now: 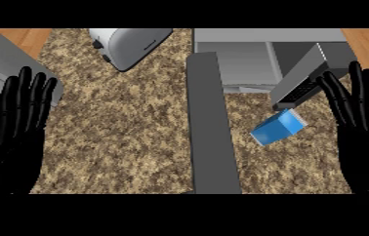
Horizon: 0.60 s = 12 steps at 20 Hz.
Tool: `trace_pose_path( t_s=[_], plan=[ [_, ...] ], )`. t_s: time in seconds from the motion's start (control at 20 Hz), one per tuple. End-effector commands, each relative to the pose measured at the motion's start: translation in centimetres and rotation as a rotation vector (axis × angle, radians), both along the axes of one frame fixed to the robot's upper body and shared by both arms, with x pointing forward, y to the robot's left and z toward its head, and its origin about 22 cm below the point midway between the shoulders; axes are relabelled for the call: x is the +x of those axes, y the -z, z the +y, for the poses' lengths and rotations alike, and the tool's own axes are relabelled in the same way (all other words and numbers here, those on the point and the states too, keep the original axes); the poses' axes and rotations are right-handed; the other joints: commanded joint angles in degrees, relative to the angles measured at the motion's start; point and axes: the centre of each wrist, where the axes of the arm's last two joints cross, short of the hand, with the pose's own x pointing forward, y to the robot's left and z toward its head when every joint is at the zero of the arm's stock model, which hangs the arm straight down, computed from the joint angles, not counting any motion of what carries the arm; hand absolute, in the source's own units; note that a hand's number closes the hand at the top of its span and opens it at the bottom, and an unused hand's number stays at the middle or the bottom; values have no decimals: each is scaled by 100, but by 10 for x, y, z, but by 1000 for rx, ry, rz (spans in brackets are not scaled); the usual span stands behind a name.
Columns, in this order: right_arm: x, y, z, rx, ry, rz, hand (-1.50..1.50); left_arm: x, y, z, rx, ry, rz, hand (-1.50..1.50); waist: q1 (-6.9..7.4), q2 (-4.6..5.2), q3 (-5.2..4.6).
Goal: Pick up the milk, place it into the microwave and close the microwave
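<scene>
The milk, a blue carton, lies tilted on the counter at right, outside the microwave and just near of it. It sits between the open door, a long dark-grey slab running from the microwave towards the near edge, and the right hand. Its far corner lies just beside a slanted grey panel with dark keys; contact there cannot be judged, nor how this panel joins the microwave. The right hand rises from the near right edge, fingers straight and pointing far, slightly spread. It holds nothing and stands apart from the milk. Its forearm is cut off by the right edge, and its fingertips show close to the panel, though it cannot be told whether they touch. The left hand rests at the left edge, well apart from the milk, fingers straight and up, holding nothing. It partly covers a grey slab at the left edge, which is too cut off to identify. A toaster lies far left of the microwave, cropped at the top. Wood floor shows at the far corners.
</scene>
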Motion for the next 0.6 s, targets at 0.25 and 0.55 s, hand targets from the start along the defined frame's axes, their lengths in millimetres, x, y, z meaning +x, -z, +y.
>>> trace_pose_path(
  t_s=[0.25,0.55],
  plan=[
    [12,-2,-73,156,-346,-29,-150,6,-5,15,4,2,50,-150,43,-106,82],
    [7,-13,-119,219,-485,27,-150,-19,3,25,-219,104,174,-150,79,-130,63]
  ],
)
